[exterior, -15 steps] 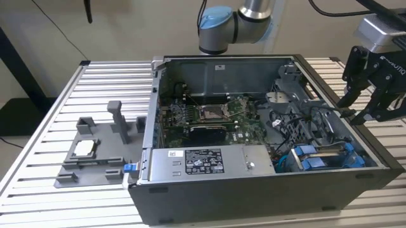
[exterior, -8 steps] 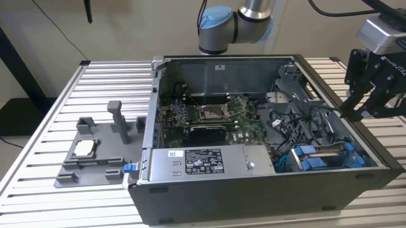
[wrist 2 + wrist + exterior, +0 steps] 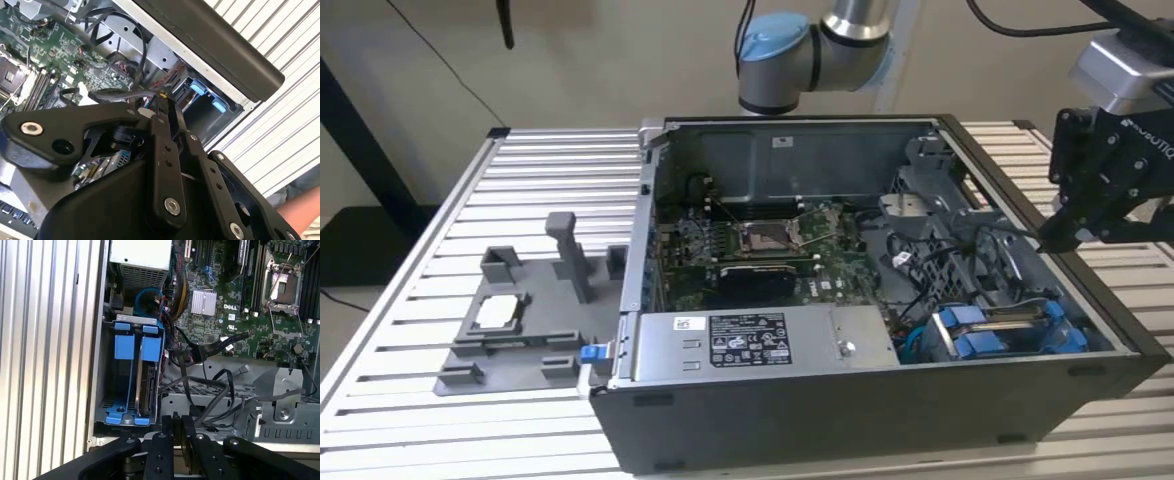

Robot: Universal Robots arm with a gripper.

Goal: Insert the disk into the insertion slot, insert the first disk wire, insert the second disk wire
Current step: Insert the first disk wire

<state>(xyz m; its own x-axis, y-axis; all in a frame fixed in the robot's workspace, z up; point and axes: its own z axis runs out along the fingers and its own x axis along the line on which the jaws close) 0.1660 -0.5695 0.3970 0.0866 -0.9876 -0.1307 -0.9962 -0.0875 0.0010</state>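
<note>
Landmark: open dark grey computer case [image 3: 854,420], lying on a slatted aluminium table [image 3: 560,170].
Hand: black two-finger gripper [image 3: 1062,236] hung over the case's drive-bay corner. Fingers pulled nearly together, and by the look of it pinched on the end of a flat black wire [image 3: 120,93].
Disk: silver-grey hard drive with a blue plastic bracket [image 3: 146,385], already seated on edge inside the bay.
Slot: boxy grey metal drive bay with blue rails [image 3: 125,347], in the case corner nearest the gripper.
Risk: probably could've snagged the wire on the tangle of other cables inside the case. A skewed plug could've jammed against the drive's connector, or slipped out of such a thin pinch.
Count: one gripper, one disk, one bay, one held wire. Outside the case, one grey plastic tray with posts [image 3: 467,352] carrying one small silver chip [image 3: 498,312]. Loose cables: several, couldn't count them.
</note>
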